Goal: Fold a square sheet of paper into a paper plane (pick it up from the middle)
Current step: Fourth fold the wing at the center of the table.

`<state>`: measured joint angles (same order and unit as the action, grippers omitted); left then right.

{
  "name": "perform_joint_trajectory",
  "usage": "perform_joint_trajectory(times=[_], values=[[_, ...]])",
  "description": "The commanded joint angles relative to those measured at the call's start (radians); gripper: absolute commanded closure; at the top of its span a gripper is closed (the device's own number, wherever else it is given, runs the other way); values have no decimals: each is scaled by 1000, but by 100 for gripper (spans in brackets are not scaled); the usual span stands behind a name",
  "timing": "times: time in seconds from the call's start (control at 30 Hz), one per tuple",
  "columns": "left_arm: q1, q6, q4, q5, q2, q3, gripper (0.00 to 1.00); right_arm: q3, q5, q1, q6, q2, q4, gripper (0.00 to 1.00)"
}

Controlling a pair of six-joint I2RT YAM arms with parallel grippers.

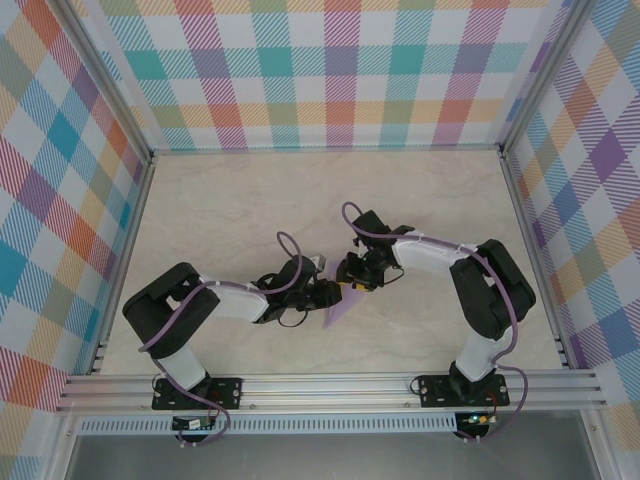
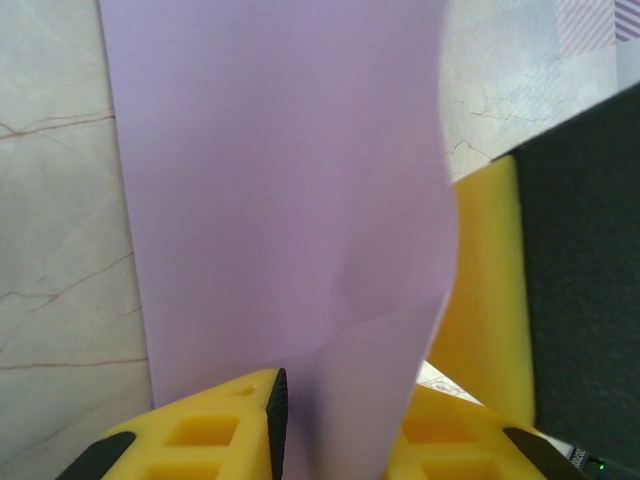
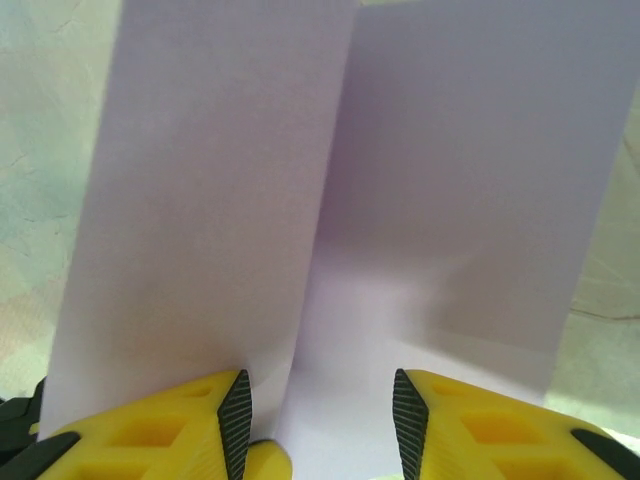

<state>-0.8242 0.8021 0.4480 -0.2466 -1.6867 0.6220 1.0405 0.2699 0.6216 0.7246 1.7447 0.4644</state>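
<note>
Square sheet of paper (image 3: 200,200), creased, right wrist view

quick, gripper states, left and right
left gripper: jaws around the paper, grip cannot be told
right gripper: open, paper between its jaws

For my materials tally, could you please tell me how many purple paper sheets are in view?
1: the purple sheet, near the middle of the table, between the left hand and right hand. Another could be hidden underneath.
</note>
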Motion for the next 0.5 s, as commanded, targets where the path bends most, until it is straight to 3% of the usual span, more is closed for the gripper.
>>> perform_joint_trajectory(times=[0.0, 0.47], values=[[-6, -30, 30, -23, -15, 28, 77, -16, 9, -7, 7, -37, 3, 56], [-7, -138, 64, -34, 6, 3, 95, -99, 2, -33, 13, -107, -41, 56]])
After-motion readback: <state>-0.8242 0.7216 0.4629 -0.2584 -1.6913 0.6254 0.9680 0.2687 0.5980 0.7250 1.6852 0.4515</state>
